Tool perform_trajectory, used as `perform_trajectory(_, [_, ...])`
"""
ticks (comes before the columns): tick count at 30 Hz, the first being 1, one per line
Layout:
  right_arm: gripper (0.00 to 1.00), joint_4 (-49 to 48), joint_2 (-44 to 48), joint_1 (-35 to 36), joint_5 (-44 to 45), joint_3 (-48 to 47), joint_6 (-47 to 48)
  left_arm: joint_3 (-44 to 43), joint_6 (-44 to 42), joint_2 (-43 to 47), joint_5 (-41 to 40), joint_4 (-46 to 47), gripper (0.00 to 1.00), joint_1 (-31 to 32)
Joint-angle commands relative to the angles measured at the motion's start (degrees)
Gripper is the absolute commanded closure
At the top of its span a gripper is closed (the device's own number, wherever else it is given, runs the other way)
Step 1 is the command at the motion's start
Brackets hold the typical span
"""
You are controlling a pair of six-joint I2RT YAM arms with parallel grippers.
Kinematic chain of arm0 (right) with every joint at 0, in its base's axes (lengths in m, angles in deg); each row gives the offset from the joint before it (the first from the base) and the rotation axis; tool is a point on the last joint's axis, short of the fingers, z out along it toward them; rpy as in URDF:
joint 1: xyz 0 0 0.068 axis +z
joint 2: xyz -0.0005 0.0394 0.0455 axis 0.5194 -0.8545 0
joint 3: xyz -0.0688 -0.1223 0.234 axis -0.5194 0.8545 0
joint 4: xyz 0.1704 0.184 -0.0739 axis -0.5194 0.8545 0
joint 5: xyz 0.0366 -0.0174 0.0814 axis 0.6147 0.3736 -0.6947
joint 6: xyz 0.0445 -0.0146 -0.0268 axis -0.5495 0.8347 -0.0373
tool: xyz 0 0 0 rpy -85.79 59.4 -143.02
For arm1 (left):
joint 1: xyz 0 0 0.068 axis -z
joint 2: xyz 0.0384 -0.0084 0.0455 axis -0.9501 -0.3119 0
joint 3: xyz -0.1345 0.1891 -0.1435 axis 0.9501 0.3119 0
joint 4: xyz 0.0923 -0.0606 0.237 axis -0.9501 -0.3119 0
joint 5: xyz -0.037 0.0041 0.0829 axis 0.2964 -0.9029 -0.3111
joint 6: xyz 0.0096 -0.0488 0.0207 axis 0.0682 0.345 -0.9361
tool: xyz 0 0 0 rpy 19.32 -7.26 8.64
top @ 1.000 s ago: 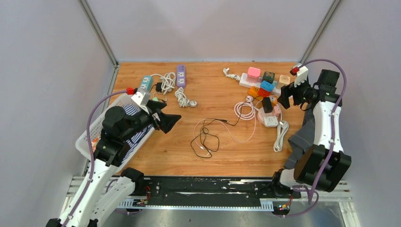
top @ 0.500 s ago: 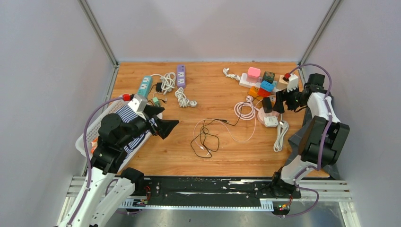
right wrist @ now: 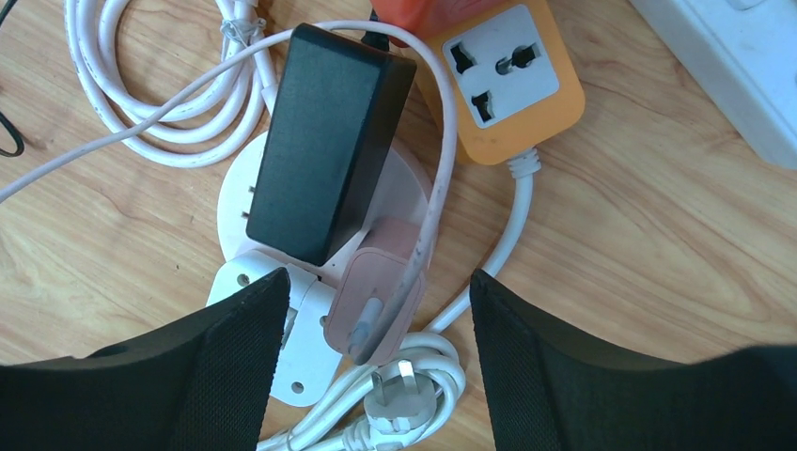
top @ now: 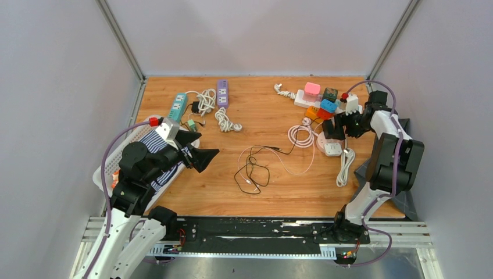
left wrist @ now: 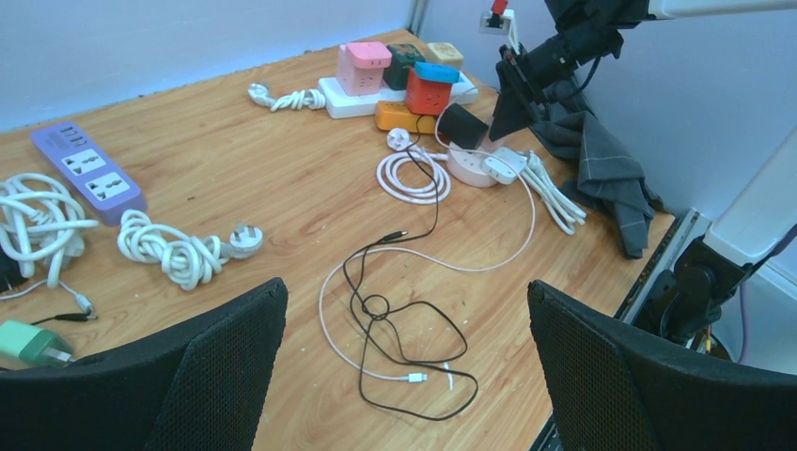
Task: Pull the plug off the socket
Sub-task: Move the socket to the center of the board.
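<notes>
Plug (right wrist: 376, 291), pink, sits on the round socket (right wrist: 235, 197) beside a black adapter (right wrist: 324, 141), between the 2 fingers of our right gripper (right wrist: 376, 282). Since 1 second ago we have swung that gripper down over it. Its jaws stand spread, touching nothing. Our left gripper (left wrist: 404, 296) hangs wide apart, empty.

The large plug (right wrist: 324, 141) is black, the small plug (right wrist: 376, 287) pink, the round socket (right wrist: 233, 221) white, the adaptor block (right wrist: 550, 108) orange.
</notes>
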Motion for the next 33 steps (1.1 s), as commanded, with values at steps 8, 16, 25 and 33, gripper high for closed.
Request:
perform_trajectory(8, [0.39, 0.08, -2.74, 3.07, 6.01, -2.49, -2.42, 0.80, -0.53, 0.44, 1.13, -1.20, 0.00, 0.43])
perform_trajectory(16, [0.58, 1.25, -0.66, 3.09, 7.48, -0.56, -2.02, 0.53, -0.86, -0.64, 0.92, -1.73, 0.00, 0.43])
perform_trajectory(25, [0.72, 5.57, 1.70, 3.01, 3.94, 1.00, -0.24, 0.55, -0.63, -1.25, 1.30, -1.71, 0.00, 0.43])
perform_trajectory(33, [0.79, 8.33, 4.02, 3.15, 1.90, 4.37, 4.17, 0.53, -0.69, -0.93, 1.27, -1.73, 0.00, 0.43])
